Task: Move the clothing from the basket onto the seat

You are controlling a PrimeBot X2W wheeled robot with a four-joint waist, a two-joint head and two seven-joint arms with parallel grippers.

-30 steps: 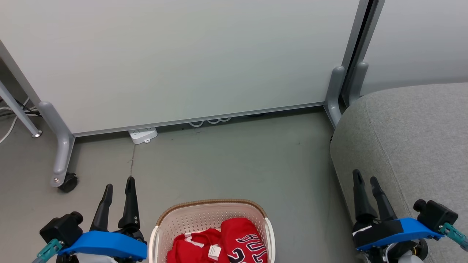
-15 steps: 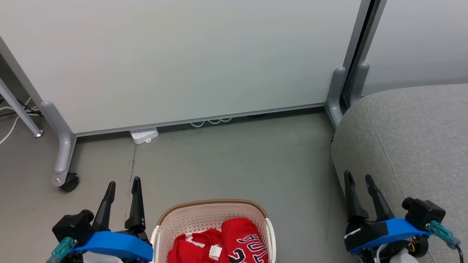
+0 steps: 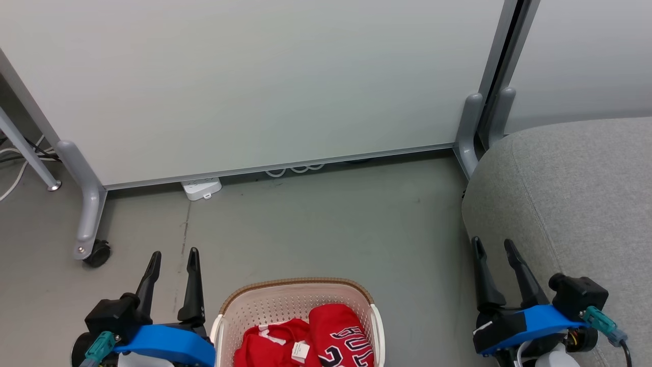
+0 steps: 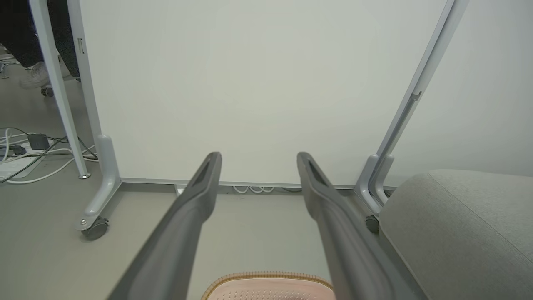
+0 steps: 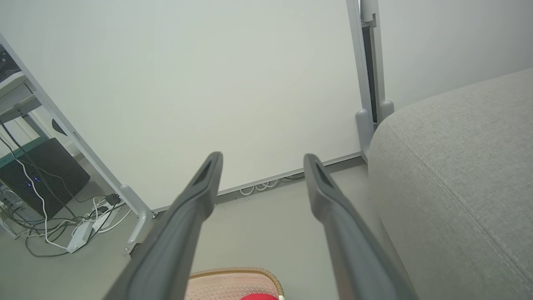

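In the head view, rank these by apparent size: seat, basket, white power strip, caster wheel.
1. seat, even though the frame edge cuts it off.
2. basket, also partly cut off.
3. power strip and caster wheel: about alike, not ranked.

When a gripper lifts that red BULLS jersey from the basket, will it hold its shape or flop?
Probably flop: the red BULLS jersey lies crumpled in the basket, so it should drape from the pinch. It looks thin, likely light. It touches the other red garment, which might drag along.
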